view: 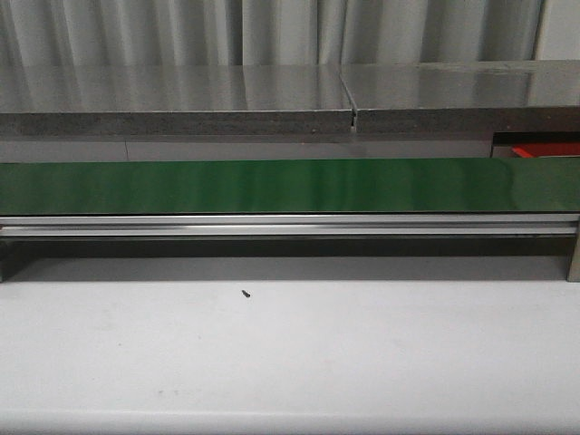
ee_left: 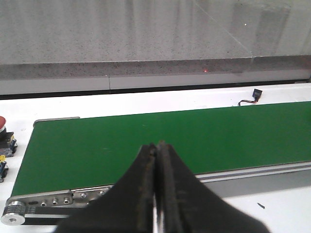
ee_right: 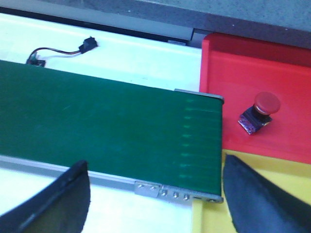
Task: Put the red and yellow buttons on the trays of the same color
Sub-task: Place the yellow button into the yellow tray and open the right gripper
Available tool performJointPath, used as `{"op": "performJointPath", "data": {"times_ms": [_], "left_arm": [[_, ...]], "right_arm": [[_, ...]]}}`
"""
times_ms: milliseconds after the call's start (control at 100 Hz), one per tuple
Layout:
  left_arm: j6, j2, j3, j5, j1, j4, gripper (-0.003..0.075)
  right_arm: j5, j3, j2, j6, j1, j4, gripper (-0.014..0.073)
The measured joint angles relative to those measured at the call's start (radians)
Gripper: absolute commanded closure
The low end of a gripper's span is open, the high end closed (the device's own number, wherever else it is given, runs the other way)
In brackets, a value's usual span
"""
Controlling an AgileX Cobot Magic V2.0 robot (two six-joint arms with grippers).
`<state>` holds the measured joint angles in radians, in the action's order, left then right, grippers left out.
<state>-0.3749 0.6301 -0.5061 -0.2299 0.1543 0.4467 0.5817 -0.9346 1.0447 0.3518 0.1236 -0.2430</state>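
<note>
Right gripper spread wide, empty, poised over green belt end nearest red tray. Red button lies tipped in red tray, beyond fingers. Left gripper clamped, empty; spare buttons sideways off belt's opposite end.

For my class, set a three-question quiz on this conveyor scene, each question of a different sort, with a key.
1. True or false: the green belt carries a button.
2. Which gripper is open: A left, B right?
3. Fill in: the red button lies on the ____ tray.

Key: 1 false. 2 B. 3 red.
</note>
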Motion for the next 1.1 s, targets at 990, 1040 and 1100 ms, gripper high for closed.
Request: {"op": "performJointPath", "data": {"times_ms": [990,1040,1100], "left_arm": [[0.0,0.0,0.0,0.0,0.0,0.0,0.0739],[0.0,0.0,0.0,0.0,0.0,0.0,0.0739],[0.0,0.0,0.0,0.005,0.0,0.0,0.0739]], "right_arm": [[0.012,0.305,-0.411,0.002,-0.015,0.0,0.0659],[0.012,0.305,-0.411,0.002,-0.015,0.0,0.0659],[0.012,0.305,-0.411,0.002,-0.015,0.0,0.0659]]}}
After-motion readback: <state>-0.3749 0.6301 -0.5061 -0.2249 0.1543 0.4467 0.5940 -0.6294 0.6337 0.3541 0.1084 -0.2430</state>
